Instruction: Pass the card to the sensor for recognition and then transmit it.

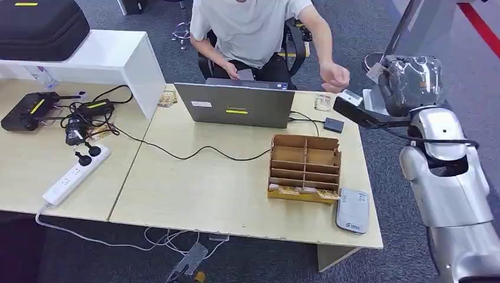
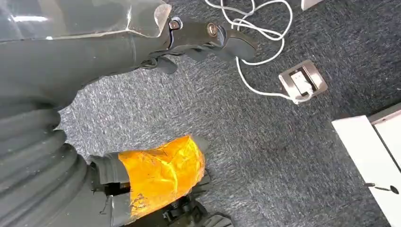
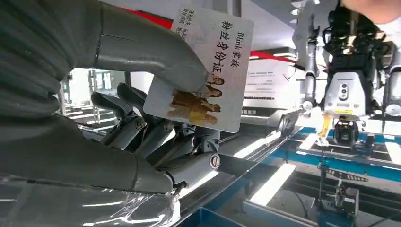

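My right hand (image 1: pixel 361 113) reaches out past the table's far right corner and pinches a white card (image 1: pixel 352 97). In the right wrist view the card (image 3: pixel 208 71) carries printed text and a small picture, clamped between the thumb (image 3: pixel 151 54) and the darker fingers (image 3: pixel 142 127). A person's hand (image 1: pixel 335 75) hovers just above and left of the card without touching it. The grey sensor pad (image 1: pixel 352 210) lies flat near the table's front right corner. My left hand (image 2: pixel 208 35) hangs over the carpet holding nothing, its thumb wrapped in orange tape (image 2: pixel 161 172).
A seated person (image 1: pixel 250 29) faces me behind an open laptop (image 1: pixel 236 105). A cardboard compartment box (image 1: pixel 305 168) stands beside the sensor. A small dark box (image 1: pixel 334 124), cables, a power strip (image 1: pixel 76 174) and a controller (image 1: pixel 29 112) lie on the table (image 1: pixel 206 188).
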Robot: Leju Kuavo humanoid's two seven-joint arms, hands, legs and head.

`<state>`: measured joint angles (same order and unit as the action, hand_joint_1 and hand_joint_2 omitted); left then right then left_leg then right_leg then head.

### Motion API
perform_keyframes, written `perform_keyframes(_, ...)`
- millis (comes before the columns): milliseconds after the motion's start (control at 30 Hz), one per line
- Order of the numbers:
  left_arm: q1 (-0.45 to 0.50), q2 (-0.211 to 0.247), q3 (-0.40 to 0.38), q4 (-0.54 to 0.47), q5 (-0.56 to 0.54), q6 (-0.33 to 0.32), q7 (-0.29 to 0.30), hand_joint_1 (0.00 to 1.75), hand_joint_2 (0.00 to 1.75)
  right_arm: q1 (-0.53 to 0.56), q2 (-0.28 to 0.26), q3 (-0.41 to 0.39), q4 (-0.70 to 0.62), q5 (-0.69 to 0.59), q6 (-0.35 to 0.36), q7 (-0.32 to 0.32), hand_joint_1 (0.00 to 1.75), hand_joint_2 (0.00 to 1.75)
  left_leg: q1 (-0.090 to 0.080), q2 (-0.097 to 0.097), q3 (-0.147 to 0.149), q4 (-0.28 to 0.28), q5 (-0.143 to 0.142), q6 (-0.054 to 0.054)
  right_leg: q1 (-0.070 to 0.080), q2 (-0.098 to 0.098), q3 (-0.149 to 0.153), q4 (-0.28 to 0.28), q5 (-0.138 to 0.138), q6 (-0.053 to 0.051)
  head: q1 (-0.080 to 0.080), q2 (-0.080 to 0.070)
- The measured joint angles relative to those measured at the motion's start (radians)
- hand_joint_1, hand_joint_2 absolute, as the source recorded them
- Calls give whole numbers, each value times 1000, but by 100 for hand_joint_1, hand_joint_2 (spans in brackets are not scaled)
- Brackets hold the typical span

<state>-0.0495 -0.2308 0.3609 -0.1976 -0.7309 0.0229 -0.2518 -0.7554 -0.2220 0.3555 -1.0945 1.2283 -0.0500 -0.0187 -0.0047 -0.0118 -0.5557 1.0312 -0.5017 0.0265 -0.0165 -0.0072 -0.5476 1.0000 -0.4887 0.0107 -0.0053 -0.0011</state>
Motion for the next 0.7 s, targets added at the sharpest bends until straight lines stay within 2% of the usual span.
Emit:
perform_keyframes(267, 3, 0, 18, 0, 12, 6, 10, 0, 175, 76, -3, 3, -53, -36, -50, -28, 175, 175, 0, 0, 0, 0, 0, 0, 0, 0, 0, 0, 0, 0, 0, 0)
perform_keyframes(500, 11, 0, 41, 0, 24, 8, 5, 0, 175, 170, -37, -18, -124, -43, -100, -48, 175, 175, 0, 0, 0, 0, 0, 0, 0, 1, -1, -1, 0, 0, 0, 0)
perform_keyframes(600, 12, 0, 53, 0, 32, 11, 2, 0, 175, 233, -60, -37, -172, -28, -140, -60, 175, 175, 0, -1, 0, 0, 0, 0, 0, -1, 0, -1, 0, 0, 0, 0)
perform_keyframes(700, 13, 0, 71, 0, 41, 14, 2, 0, 175, 346, -88, -79, -245, -14, -196, -84, 175, 175, 0, -2, 0, 0, -1, 0, 0, -2, 0, -2, 0, 0, 0, 0)
